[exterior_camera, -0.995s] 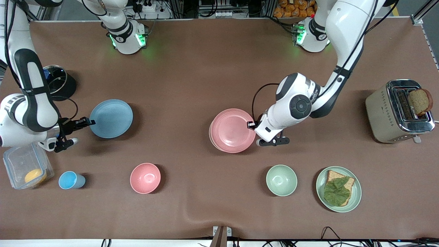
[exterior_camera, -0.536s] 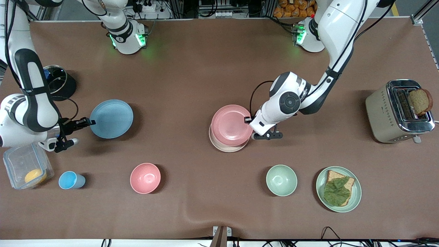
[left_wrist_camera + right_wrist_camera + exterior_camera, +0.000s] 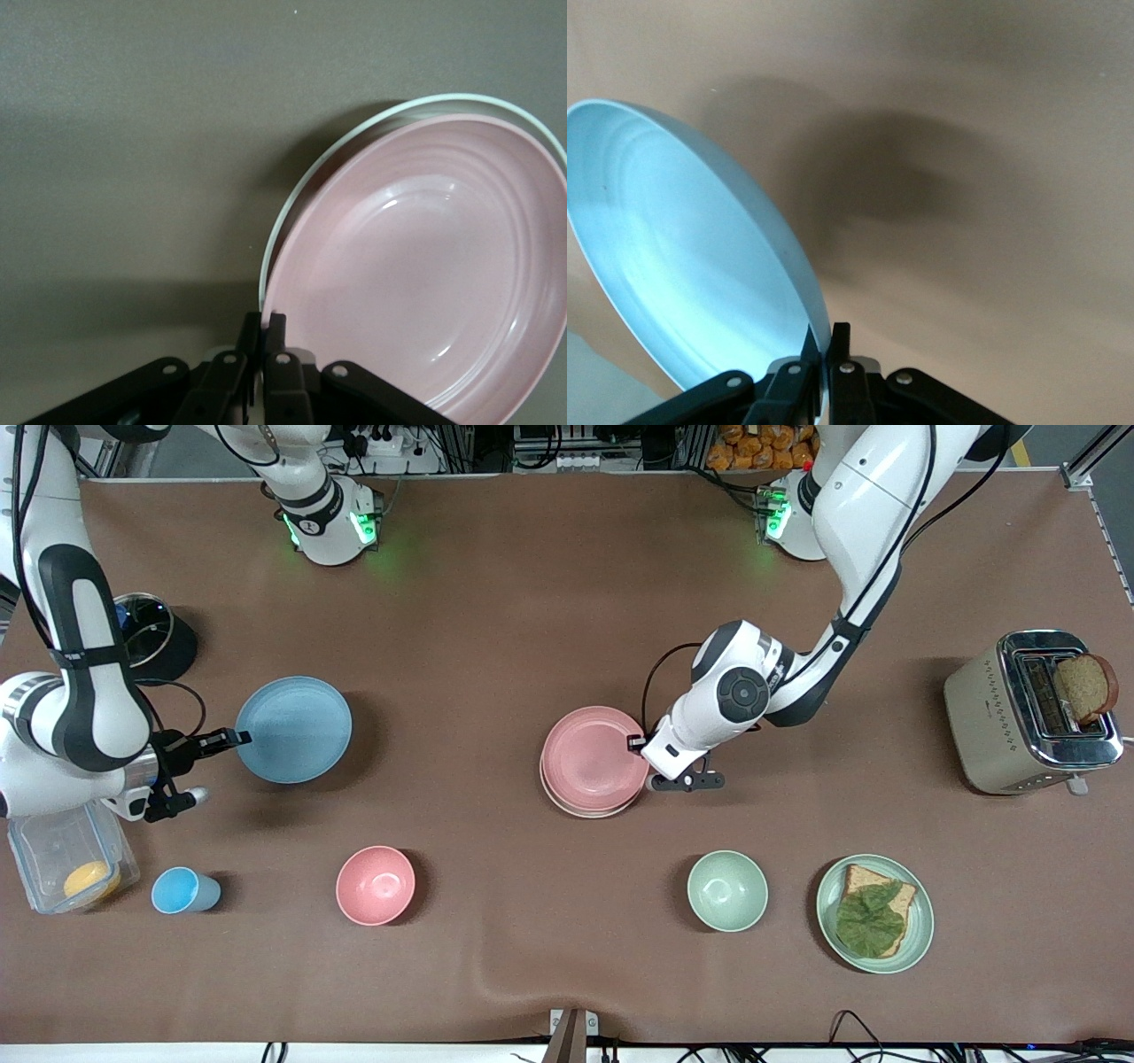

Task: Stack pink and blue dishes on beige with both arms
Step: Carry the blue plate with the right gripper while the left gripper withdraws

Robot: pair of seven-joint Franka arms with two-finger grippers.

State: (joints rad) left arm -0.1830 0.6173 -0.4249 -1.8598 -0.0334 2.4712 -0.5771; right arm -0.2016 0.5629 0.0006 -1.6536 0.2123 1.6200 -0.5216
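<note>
The pink plate [image 3: 595, 760] lies on top of the beige plate [image 3: 576, 808], of which only a thin rim shows on the side nearer the front camera. My left gripper [image 3: 640, 742] is shut on the pink plate's rim at the edge toward the left arm's end. In the left wrist view the pink plate [image 3: 425, 266] leaves the pale beige rim [image 3: 301, 190] showing, with the left gripper [image 3: 264, 323] pinching its edge. My right gripper [image 3: 239, 737] is shut on the rim of the blue plate [image 3: 294, 729], held tilted just above the table. The right wrist view shows the blue plate [image 3: 682, 266] in the right gripper [image 3: 824, 332].
A toaster [image 3: 1028, 708] with bread stands at the left arm's end. Nearer the front camera are a green plate with a sandwich [image 3: 875, 912], a green bowl [image 3: 727, 890], a pink bowl [image 3: 376, 885], a blue cup [image 3: 182, 890] and a clear container [image 3: 66, 859]. A lidded black pot [image 3: 146, 633] sits by the right arm.
The left gripper lifted the pink plate slightly off-centre, then brought it back down over the beige plate. The right gripper raised the blue plate a little.
</note>
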